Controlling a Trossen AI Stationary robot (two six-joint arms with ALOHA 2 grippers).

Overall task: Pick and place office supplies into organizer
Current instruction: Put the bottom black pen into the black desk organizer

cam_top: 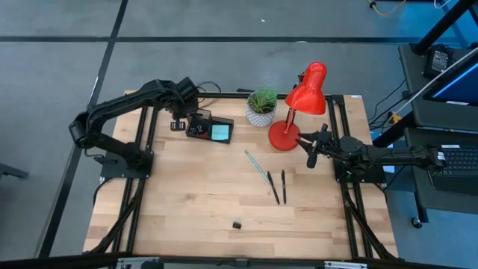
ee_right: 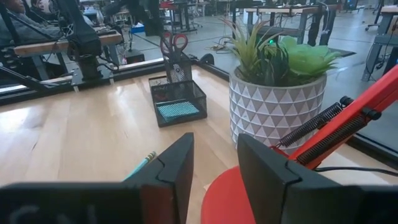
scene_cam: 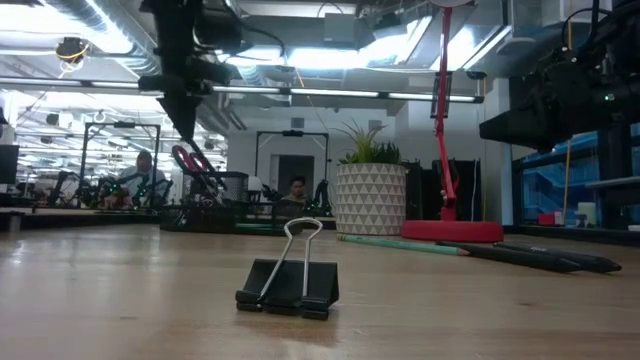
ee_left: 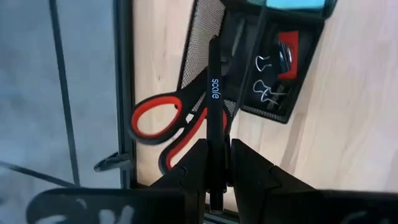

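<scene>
The black mesh organizer (cam_top: pixel 210 130) stands at the table's far left. Red-handled scissors (ee_left: pixel 168 121) stick up out of its tall cup; a light-blue notepad (cam_top: pixel 220 132), a small red piece (ee_left: pixel 287 46) and clips (ee_left: pixel 267 93) lie in its low compartments. My left gripper (cam_top: pixel 179 119) hangs just above the cup, shut on a black pen (ee_left: pixel 214 93). My right gripper (cam_top: pixel 310 149) stands open beside the lamp base, with nothing between its fingers (ee_right: pixel 174 168). On the table lie a teal pencil (cam_top: pixel 254 163), two black pens (cam_top: pixel 278 186) and a binder clip (scene_cam: pixel 290 275). My left gripper pinches the black pen's shaft (ee_left: pixel 215 134) between its two fingers (ee_left: pixel 193 165). The fingers come from above, pointing steeply down, and the pen runs along them and out past their tips. The pen hangs clear of the table, its far end (ee_left: pixel 212 46) over the organizer's mesh cup beside the scissors.
A red desk lamp (cam_top: pixel 299 112) and a potted plant (cam_top: pixel 261 107) stand at the far middle, right of the organizer. Bare wood lies across the table's left and near parts. Black frame rails (cam_top: pixel 142 149) run along the table's sides.
</scene>
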